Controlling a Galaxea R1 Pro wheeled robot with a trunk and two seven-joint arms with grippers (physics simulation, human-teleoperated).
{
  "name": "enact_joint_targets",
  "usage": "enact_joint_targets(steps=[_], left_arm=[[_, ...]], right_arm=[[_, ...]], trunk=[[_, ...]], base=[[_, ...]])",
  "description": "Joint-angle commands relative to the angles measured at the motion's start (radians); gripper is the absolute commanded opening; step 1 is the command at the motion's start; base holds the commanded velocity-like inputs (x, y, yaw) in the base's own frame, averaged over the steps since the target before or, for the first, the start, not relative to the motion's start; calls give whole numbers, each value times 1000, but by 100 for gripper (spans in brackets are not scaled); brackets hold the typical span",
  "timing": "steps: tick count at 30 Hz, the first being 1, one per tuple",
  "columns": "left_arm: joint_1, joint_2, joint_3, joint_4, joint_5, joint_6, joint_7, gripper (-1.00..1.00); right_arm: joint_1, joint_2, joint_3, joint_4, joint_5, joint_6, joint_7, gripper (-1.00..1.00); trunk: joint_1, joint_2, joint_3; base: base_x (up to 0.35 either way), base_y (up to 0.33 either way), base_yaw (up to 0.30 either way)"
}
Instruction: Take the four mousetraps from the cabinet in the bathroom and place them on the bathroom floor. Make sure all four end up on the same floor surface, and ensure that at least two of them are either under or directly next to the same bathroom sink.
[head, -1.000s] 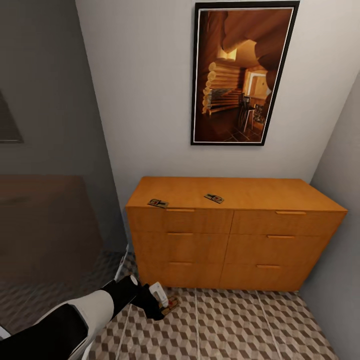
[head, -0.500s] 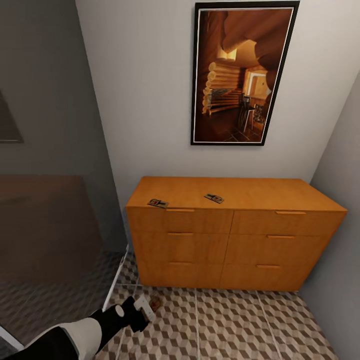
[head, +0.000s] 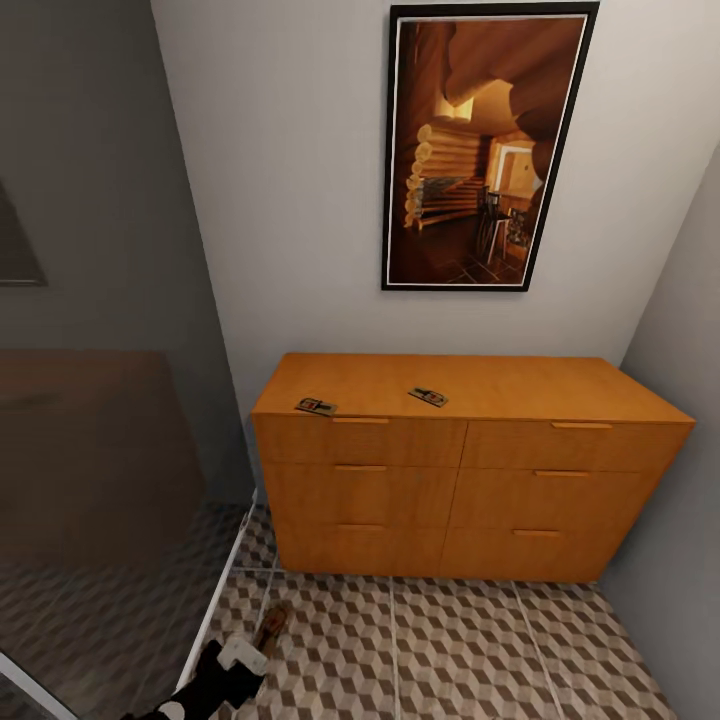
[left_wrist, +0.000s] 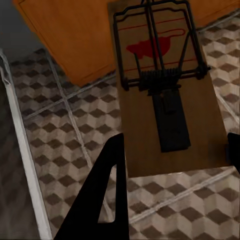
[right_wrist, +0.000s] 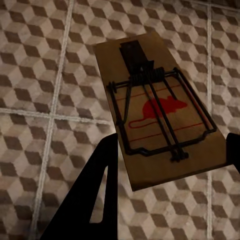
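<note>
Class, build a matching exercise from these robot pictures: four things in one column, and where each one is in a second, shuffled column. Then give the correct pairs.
Things
1. mousetrap by the cabinet's front edge
2. framed picture
3. mousetrap between the left gripper's fingers
4. bathroom floor

Places
A. hanging on the wall above the cabinet
B. lying on the cabinet's flat top
C. spread in front of the cabinet's drawers
D. low over the tiles

Pairs: 1-B, 2-A, 3-D, 4-C
</note>
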Motion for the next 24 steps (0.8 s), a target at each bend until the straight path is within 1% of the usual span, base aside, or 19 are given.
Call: enact_joint_targets(steps=[1,2,3,4,5,6,7,8,11,12,13,14,15,16,18,22,24], left_arm=[[8,3,-5,4,28,-24,-3,-100],[26,7,-5,4,54,-56,14,-100],[45,10,-5,4,72,-86,39,-100],[53,11,-5,4,78,-103,54,-100],[69,12,-5,4,87,-135,90,-100],[77,12,-5,4,91,-152,108,-100],[92,10,-5,4,96,-183,145,-100],[100,8,-5,4,97,-198,162,-100],[133,-13,-5,3,102,-262,261,-100],[136,-18,-5,3,103,-268,277,-100],[140,-27,-5,3,104,-277,310,-100],[142,-31,-5,3,104,-280,328,-100],[145,-36,-5,2,106,-285,363,-100],[146,-40,-5,2,107,-288,396,-100],[148,-44,-4,1,108,-290,435,-100],[150,-47,-4,1,108,-288,464,-100],[150,-49,-3,1,109,-286,466,-100]], right_arm=[[-1,3,3,-8,10,11,-9,-100],[-2,11,3,-21,13,28,-11,-100],[-3,19,3,-33,16,39,-12,-100],[-3,22,3,-39,17,43,-13,-100],[-6,27,3,-51,18,49,-16,-100],[-8,29,3,-57,18,52,-17,-100],[-12,32,3,-70,19,57,-22,-100],[-14,34,3,-76,19,61,-26,-100],[-39,42,3,-105,20,105,-58,-100],[-46,43,3,-109,20,114,-63,-100],[-61,44,3,-113,21,130,-73,-100],[-69,44,3,-115,21,137,-77,-100],[-82,43,3,-117,21,146,-84,-100],[-93,41,3,-121,21,152,-89,-100],[-102,38,3,-128,21,157,-93,-100],[-109,35,2,-134,19,147,-97,-100],[-111,35,1,-131,16,121,-97,-100]], trunk=[[0,-1,-1],[0,-1,-1],[0,-1,-1],[0,-1,-1],[0,-1,-1],[0,-1,-1],[0,-1,-1],[0,-1,-1],[0,-1,-1],[0,-1,-1],[0,-1,-1],[0,-1,-1],[0,-1,-1],[0,-1,-1],[0,-1,-1],[0,-1,-1],[0,-1,-1]], base=[[0,0,0],[0,0,0],[0,0,0],[0,0,0],[0,0,0],[0,0,0],[0,0,0],[0,0,0],[0,0,0],[0,0,0],[0,0,0],[0,0,0],[0,0,0],[0,0,0],[0,0,0],[0,0,0],[0,0,0]])
